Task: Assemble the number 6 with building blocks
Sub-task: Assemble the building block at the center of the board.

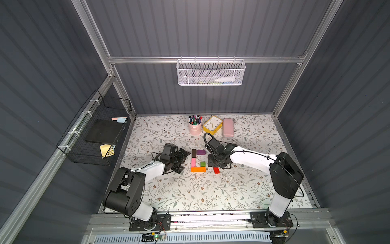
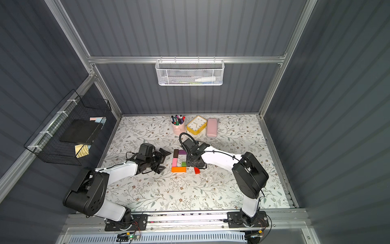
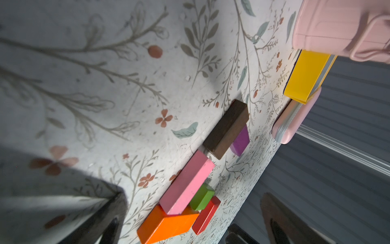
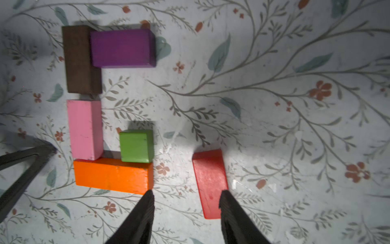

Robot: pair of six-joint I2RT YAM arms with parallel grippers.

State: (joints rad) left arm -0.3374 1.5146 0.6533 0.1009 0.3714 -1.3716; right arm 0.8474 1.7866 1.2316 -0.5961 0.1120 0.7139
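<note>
Black jaws of the left gripper stand wide with nothing between them, just beside the number 6. Nearest them, the dark brown block and pink block form its spine, and the orange bar lies across the pink end. Beyond, the purple block touches the brown one and the green cube sits against the orange bar. The right gripper is partly parted and holds nothing. One fingertip is at the orange bar's corner, the other over the red block, which lies apart from the figure.

Floral tabletop (orange bar, green cube)
</note>
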